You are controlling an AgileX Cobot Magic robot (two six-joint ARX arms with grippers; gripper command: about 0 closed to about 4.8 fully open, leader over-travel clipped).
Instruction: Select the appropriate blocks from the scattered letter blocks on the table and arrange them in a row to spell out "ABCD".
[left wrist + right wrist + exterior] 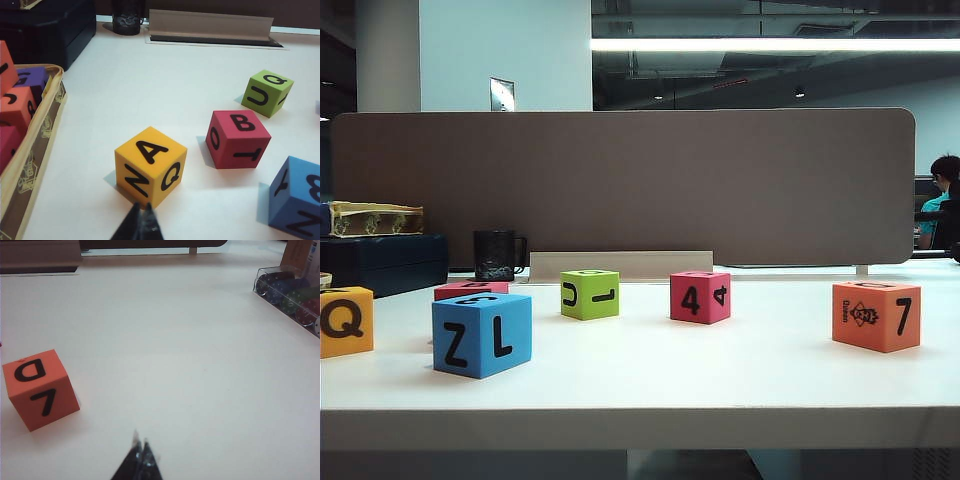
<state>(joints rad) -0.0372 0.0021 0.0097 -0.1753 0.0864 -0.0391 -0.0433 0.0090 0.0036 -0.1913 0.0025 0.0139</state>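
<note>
in the exterior view six foam blocks stand scattered on the white tabletop (650, 375). the yellow-orange block (345, 321) sits at the far left edge of the view, showing a q. the blue block (481, 334) is nearest the camera, showing z and l, with the red block (470, 290) just behind it and mostly hidden. the lime-green block (590, 294) stands near the middle, the pink-red block (700, 296) to its right shows 4s, and the orange block (876, 315) stands well apart at the right, showing a 7. a dark mug (498, 255) stands at the back in front of a brown partition (620, 180). neither arm shows in this view.

in the left wrist view the left pincer (140, 220) has its tips pressed together, holding nothing, just short of the yellow-orange block (150, 165), whose top face reads a. the red block (237, 138) with b on top stands beside it, the lime-green block (266, 92) beyond that, and the blue block (296, 196) at the frame's edge. an open fabric case (30, 145) holds more coloured blocks.

in the right wrist view the right pincer (140, 455) is likewise closed and empty over bare tabletop. the orange block (41, 388), d on top, stands well apart from it. a clear box of round chips (290, 292) lies far off.
</note>
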